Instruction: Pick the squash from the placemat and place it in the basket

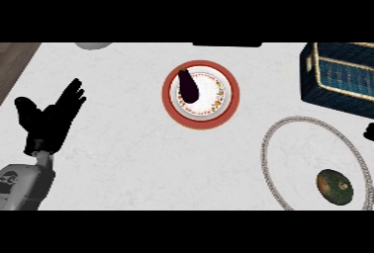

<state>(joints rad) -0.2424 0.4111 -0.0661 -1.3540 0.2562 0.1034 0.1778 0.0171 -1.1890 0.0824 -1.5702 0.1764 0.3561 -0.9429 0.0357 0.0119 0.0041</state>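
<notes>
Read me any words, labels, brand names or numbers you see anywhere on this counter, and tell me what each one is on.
None: nothing here carries readable text.
The plate has only a floral rim pattern, no lettering.
The basket shows tan stripes, no label.
The squash and placemat are unmarked.
The dark markings on the left forearm are too blurred to read.

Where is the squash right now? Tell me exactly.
In the head view the squash lies low on the right, inside the round placemat near its lower edge. The basket sits beyond it at the upper right.
</notes>
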